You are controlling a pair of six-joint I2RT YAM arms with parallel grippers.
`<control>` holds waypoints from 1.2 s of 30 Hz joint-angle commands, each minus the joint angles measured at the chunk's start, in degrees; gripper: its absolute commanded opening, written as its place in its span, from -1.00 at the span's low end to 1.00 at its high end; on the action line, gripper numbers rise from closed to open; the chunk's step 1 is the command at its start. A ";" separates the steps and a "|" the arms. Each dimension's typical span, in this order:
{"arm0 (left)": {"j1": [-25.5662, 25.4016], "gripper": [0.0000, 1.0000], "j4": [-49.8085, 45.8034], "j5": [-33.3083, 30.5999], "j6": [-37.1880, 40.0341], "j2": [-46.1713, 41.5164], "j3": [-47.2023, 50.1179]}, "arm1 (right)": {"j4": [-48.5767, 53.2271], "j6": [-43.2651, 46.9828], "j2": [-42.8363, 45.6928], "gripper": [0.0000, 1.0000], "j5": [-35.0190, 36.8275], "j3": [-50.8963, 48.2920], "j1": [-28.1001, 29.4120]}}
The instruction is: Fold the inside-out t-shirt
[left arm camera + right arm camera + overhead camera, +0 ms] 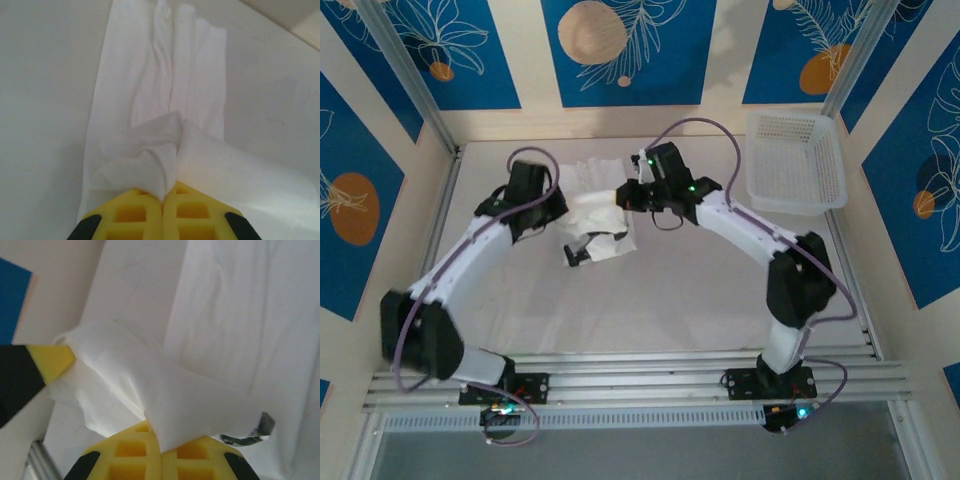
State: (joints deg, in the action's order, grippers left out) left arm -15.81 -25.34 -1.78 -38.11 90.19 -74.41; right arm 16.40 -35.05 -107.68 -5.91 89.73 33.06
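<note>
On my left side, my left pincer (164, 197) is clamped tight on a bunched fold of the inside-out t-shirt (160, 100). The thin white cloth is pinched between the 2 yellow pads and puffs up just above them. The shirt sits toward the far middle of the white table (670, 300). 1 part of it is lifted between my 2 pincers, and the rest lies flat on the table as a long creased strip. A small dark patch (575, 255) shows at the shirt's near edge. Further right, my right pincer (161, 440) is closed on another fold of the same shirt, which drapes over its yellow pads. It faces the left pincer from close by, with the raised cloth between them. At the far right corner stands a white mesh basket (796, 205), well apart from the shirt.
</note>
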 commanded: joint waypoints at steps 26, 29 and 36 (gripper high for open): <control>9.40 0.28 19.19 13.57 5.83 5.79 21.13 | -9.66 1.68 -10.46 0.31 -5.45 -10.49 -1.80; 9.31 0.11 20.77 16.92 5.21 9.37 21.50 | -9.32 0.86 -14.93 0.12 -6.57 -6.57 -0.59; 6.95 -1.00 23.13 21.27 2.42 7.14 26.43 | -6.16 -0.09 -14.49 -1.00 -4.76 -5.90 0.14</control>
State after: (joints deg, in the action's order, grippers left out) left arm -7.49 -3.25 15.57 -34.54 99.61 -51.05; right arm 9.21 -34.54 -124.33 -10.57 85.60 32.80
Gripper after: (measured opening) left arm 0.048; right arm 0.037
